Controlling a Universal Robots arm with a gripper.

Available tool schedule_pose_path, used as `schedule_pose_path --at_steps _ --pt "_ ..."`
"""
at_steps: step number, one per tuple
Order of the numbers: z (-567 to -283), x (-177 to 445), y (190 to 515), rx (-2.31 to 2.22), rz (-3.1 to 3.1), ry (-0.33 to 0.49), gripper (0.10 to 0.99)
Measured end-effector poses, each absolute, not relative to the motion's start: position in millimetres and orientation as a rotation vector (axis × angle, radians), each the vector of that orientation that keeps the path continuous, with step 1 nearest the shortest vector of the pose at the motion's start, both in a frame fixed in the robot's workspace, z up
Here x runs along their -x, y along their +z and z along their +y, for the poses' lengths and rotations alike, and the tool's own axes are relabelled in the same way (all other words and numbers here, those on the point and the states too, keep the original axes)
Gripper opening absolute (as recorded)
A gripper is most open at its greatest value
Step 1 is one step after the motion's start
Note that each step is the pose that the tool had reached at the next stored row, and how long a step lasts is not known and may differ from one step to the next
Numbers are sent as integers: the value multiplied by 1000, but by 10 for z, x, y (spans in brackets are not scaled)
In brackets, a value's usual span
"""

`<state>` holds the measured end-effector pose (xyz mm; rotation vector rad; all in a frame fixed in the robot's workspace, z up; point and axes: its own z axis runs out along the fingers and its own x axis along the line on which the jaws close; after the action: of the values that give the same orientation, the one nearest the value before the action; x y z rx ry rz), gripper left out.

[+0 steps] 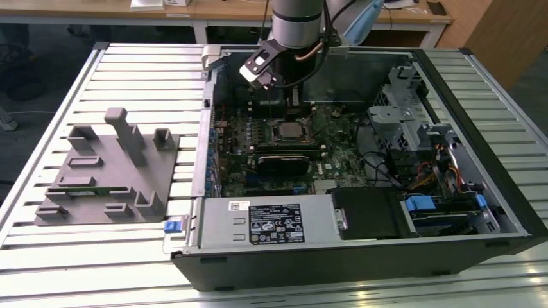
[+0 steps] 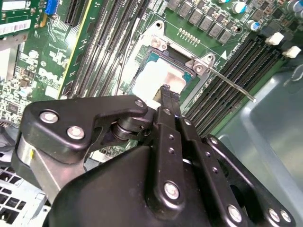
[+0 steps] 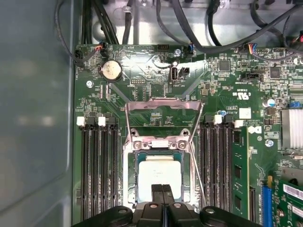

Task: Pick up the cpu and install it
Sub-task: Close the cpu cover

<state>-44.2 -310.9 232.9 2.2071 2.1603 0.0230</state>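
1. In the first wrist view, the end effector [image 3: 162,188] is cut off by the picture's edge, and its tips cover one edge of the cpu [image 3: 158,171].
2. In the second wrist view, its black body hides much of the motherboard [image 2: 109,42] and part of the cpu.
3. In the exterior view, the arm [image 1: 296,22] and the worktop [image 1: 111,70] run out of frame.
4. Whether the tips touch the cpu cannot be told.
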Motion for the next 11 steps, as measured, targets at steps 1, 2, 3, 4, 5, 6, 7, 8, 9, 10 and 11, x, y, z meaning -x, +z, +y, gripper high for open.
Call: schedule_pose_path --at_steps 1,2,3,4,5,6,7,8,9,10,11 --pt "-3110 441 2346 -2207 2161 22 106" --pt "-3109 441 2362 -2207 2161 22 106" --pt "-3110 442 2374 -2207 2161 22 106" --pt "-3110 442 2381 -2207 2161 22 106" --pt "-3110 442 2387 -2208 2161 22 106" --pt "-3110 442 2394 -2208 2161 22 106" --pt "-3110 441 2400 -2208 2161 22 106" --pt "-3110 441 2403 -2208 2161 23 106" --pt "-3110 441 2403 -2209 2161 25 106" --pt "-3109 441 2403 -2210 2161 25 106" --pt "-3109 441 2403 -2210 2161 25 106"
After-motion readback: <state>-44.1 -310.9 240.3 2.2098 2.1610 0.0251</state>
